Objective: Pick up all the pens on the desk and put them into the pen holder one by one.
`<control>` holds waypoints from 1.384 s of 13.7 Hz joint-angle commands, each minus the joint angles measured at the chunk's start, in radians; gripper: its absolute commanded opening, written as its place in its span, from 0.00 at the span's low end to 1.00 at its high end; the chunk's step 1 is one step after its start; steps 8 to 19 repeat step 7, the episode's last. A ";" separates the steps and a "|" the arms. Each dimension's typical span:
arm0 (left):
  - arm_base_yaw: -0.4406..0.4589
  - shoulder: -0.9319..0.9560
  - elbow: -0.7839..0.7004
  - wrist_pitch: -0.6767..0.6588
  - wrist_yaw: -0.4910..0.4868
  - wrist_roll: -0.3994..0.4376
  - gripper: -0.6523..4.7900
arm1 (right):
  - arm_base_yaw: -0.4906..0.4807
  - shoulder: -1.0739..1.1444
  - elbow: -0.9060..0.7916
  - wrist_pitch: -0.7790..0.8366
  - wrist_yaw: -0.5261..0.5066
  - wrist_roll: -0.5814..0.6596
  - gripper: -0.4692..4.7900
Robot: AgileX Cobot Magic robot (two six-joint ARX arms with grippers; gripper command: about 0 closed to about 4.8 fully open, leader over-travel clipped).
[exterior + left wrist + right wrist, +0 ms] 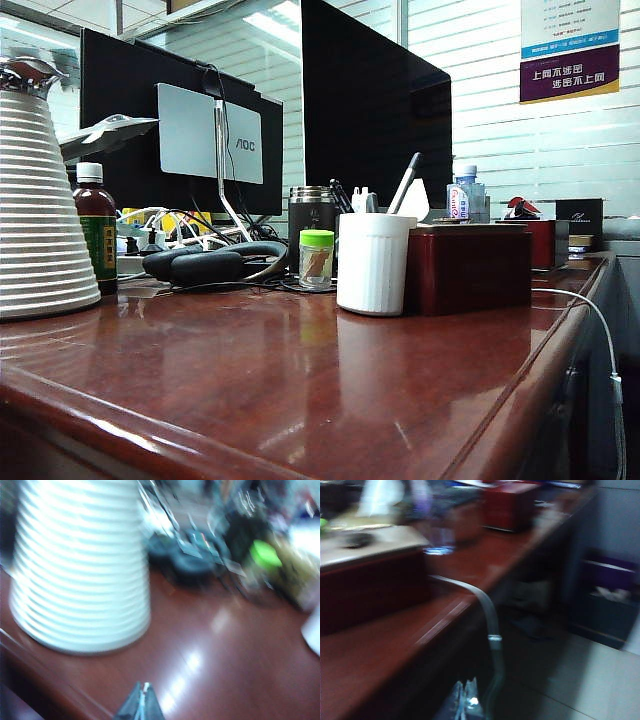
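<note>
The left gripper [141,705] is hovering over the near edge of the glossy reddish-brown wooden worktop [300,390], jaws pressed together and holding nothing, beside the big white ribbed cone-shaped jug [82,570]. The right gripper [465,702] is hanging past the worktop's rounded right edge, jaws likewise closed and empty, near a pale cable [490,625]. The white ribbed cylindrical pen holder [372,262] is standing against a dark red box [470,268], with a black pen [404,183] sticking out of it.

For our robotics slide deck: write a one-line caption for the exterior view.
Pen standing in the white pen holder on the glossy desk, beside a red box; neither gripper in view.
</note>
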 commanded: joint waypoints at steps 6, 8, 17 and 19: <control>0.128 0.001 0.001 0.058 0.005 0.220 0.11 | -0.072 -0.001 -0.005 0.014 -0.104 -0.003 0.10; 0.129 0.001 0.001 0.058 0.005 0.220 0.11 | -0.072 -0.001 -0.005 0.013 -0.104 -0.003 0.10; 0.129 0.001 0.001 0.058 0.005 0.220 0.11 | -0.072 -0.001 -0.005 0.013 -0.104 -0.003 0.10; 0.129 0.001 0.001 0.058 0.005 0.220 0.11 | -0.072 -0.001 -0.005 0.013 -0.104 -0.003 0.10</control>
